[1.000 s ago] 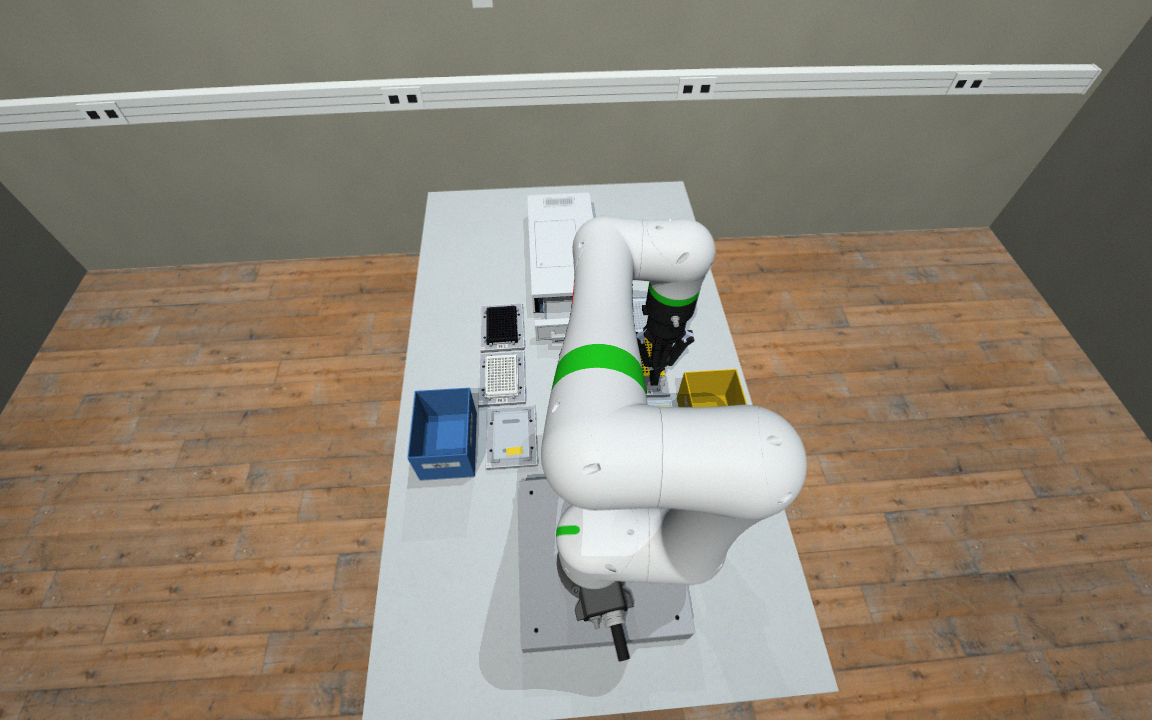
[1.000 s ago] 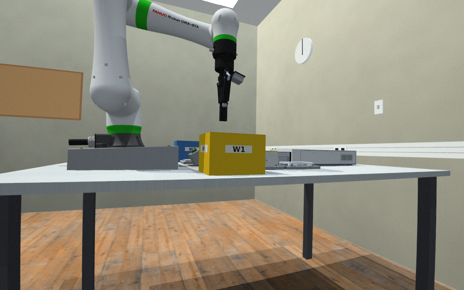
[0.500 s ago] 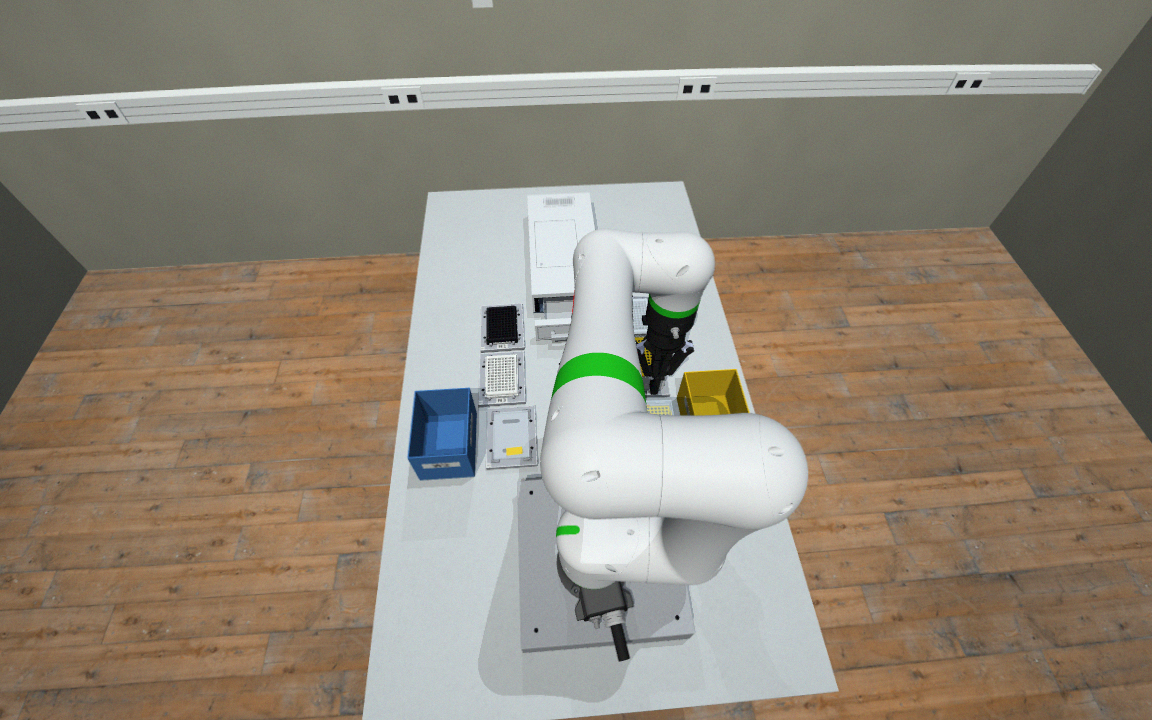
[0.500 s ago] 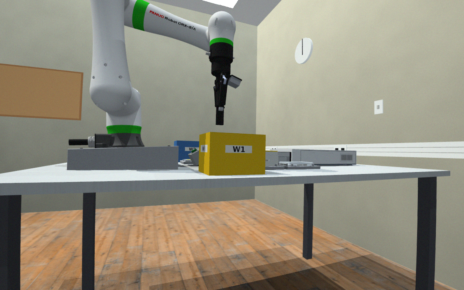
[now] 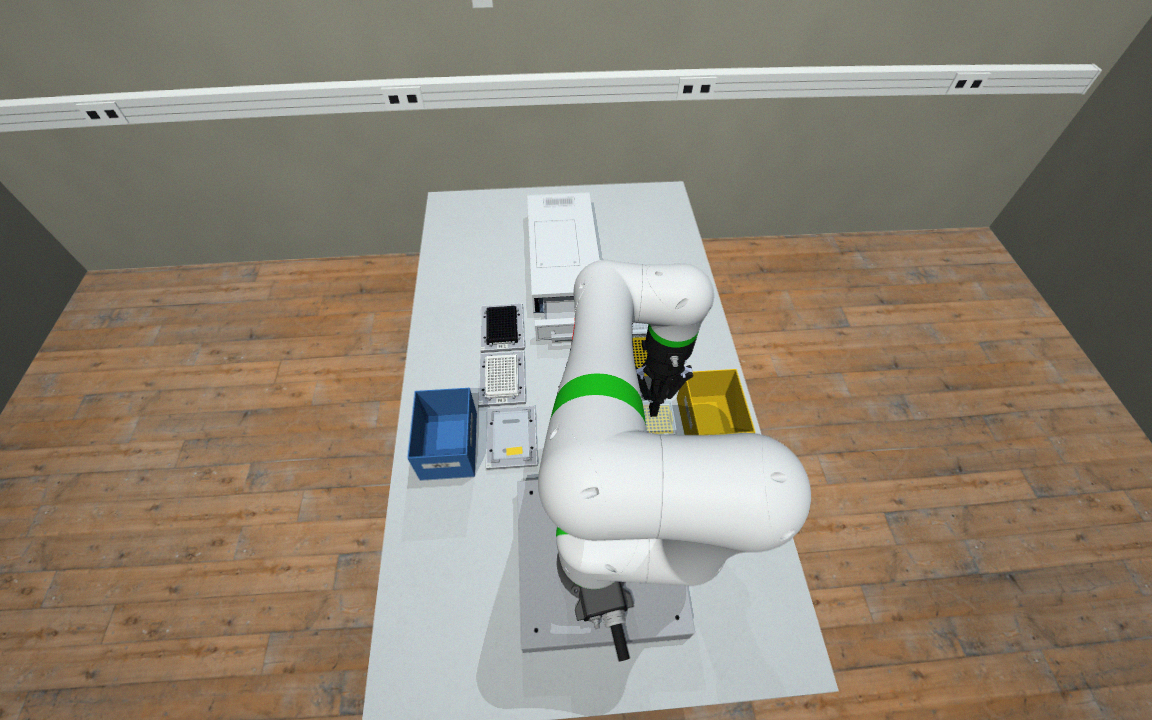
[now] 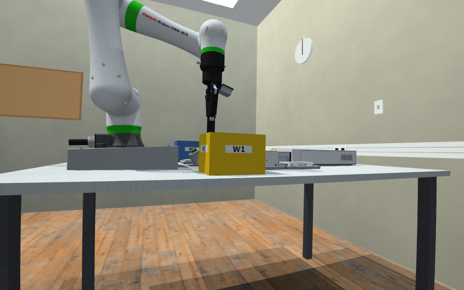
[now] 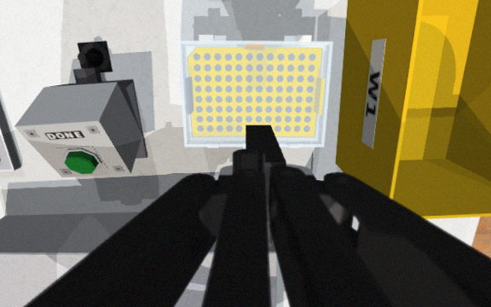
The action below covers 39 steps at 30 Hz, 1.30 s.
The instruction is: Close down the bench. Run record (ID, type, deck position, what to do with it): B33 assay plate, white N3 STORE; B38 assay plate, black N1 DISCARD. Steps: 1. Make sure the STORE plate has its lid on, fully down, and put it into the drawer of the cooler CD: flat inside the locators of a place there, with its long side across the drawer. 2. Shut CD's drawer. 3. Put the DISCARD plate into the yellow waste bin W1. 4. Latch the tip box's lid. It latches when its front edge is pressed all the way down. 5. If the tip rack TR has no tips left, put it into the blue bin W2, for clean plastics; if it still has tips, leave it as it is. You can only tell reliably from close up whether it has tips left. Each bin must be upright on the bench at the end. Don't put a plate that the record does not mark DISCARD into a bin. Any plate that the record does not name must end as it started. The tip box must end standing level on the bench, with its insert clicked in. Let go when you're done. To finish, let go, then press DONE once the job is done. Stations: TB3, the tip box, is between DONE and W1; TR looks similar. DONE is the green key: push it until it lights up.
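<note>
My gripper (image 7: 257, 145) (image 5: 658, 404) (image 6: 210, 127) is shut and empty, pointing straight down. Its fingertips hang over the middle of the front edge of the tip box TB3 (image 7: 254, 91) (image 5: 661, 420), a yellow insert with rows of holes under a clear lid. I cannot tell whether the tips touch the lid. The yellow bin W1 (image 7: 433, 107) (image 5: 717, 402) (image 6: 232, 153) stands upright just right of the box and hides it in the exterior view. The DONE box (image 7: 79, 112) with its unlit green key (image 7: 81, 162) sits left of the tip box.
A black plate (image 5: 501, 324), a white plate (image 5: 500, 374) and a lidded plate with a yellow mark (image 5: 510, 436) lie in a column on the left, beside the upright blue bin W2 (image 5: 444, 432) (image 6: 185, 147). The cooler CD (image 5: 562, 241) (image 6: 320, 156) stands at the back. The arm partly hides the tip rack TR (image 5: 639, 351).
</note>
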Each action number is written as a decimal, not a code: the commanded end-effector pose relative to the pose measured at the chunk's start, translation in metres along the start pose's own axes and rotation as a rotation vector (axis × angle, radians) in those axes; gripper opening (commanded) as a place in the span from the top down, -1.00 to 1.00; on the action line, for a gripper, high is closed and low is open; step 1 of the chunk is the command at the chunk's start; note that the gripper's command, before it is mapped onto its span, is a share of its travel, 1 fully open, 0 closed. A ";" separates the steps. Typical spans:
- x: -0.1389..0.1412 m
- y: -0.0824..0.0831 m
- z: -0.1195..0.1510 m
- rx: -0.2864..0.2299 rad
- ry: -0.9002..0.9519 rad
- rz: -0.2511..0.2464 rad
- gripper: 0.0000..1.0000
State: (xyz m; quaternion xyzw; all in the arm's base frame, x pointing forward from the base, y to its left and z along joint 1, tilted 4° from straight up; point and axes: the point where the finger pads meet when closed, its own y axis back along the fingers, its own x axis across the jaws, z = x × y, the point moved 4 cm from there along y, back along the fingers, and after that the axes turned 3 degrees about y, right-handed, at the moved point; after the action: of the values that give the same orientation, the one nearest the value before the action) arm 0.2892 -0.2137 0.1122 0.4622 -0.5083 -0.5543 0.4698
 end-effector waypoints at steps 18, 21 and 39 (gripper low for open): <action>0.000 -0.011 0.007 0.002 0.000 0.002 0.80; 0.000 -0.015 0.007 0.002 0.000 0.002 0.80; 0.000 -0.037 0.007 0.002 0.000 0.002 0.80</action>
State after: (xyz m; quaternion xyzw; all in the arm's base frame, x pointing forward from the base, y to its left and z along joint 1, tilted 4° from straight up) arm 0.2798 -0.2110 0.0798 0.4622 -0.5087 -0.5539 0.4698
